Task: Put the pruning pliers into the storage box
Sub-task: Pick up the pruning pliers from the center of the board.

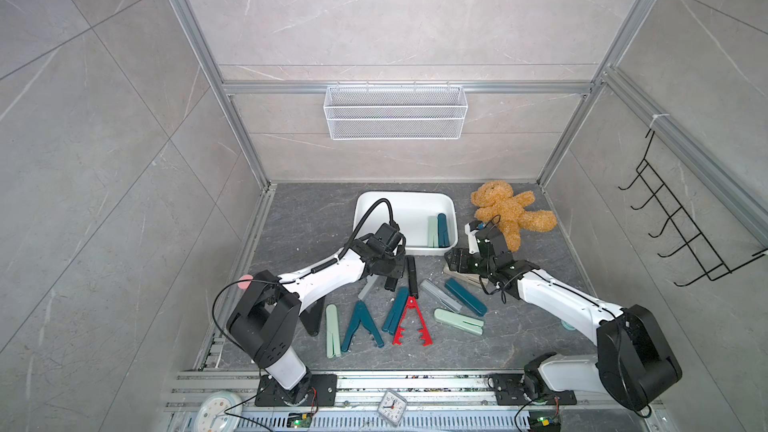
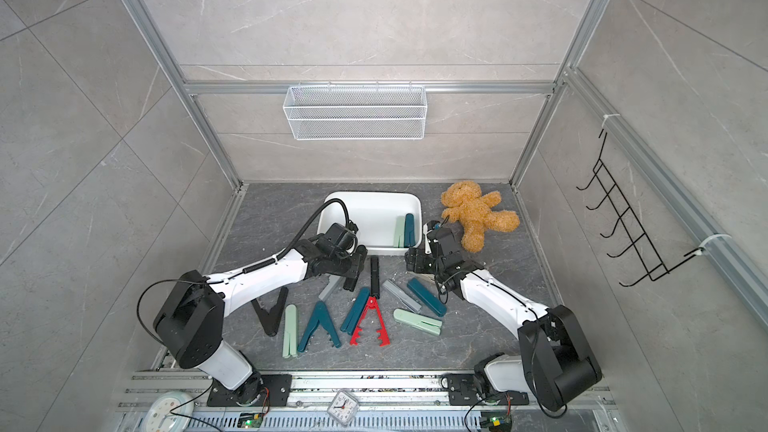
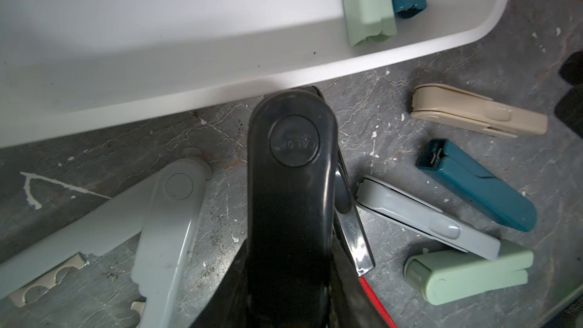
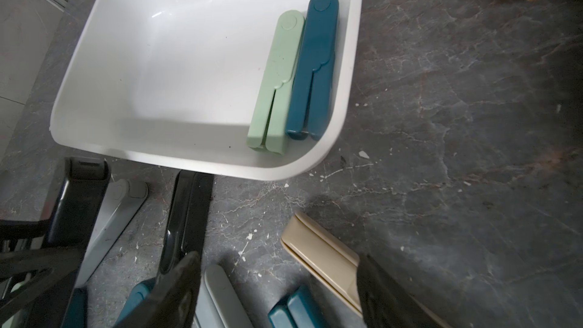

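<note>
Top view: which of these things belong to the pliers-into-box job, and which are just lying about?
Job: storage box; mint pliers and teal pliers inside it; on the floor, black pliers, red toothed pliers, grey pliers, beige pliers, plus more teal and mint ones.
Lying about: teddy bear, wire basket, hook rack, round clock, square clock.

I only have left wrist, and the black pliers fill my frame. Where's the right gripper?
Observer: The right gripper is open over the beige pliers, near a corner of the storage box.
Operator: Red sliver at my frame edge?
Observer: That's the red toothed pliers, spread in a V, hinge at the black pliers' end away from the box.
Operator: Anything fully out of my view?
Observer: A black V-shaped pliers lies on the table beside the left arm.
</note>
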Action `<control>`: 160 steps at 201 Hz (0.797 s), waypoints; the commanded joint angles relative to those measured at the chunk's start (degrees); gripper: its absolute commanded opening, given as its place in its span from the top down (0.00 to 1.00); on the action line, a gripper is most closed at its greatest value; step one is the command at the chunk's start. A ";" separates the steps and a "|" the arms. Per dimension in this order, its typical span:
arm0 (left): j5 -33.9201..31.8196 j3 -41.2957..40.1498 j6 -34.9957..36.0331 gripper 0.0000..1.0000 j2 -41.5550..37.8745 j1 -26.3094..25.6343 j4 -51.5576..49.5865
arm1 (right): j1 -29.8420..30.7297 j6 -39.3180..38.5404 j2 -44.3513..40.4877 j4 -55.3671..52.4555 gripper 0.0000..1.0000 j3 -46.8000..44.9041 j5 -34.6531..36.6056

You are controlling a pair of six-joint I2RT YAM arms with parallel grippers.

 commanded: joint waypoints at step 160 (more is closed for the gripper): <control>2.90 28.26 6.37 0.79 13.98 4.70 -5.93 | 0.27 0.56 5.84 4.89 0.20 6.89 0.71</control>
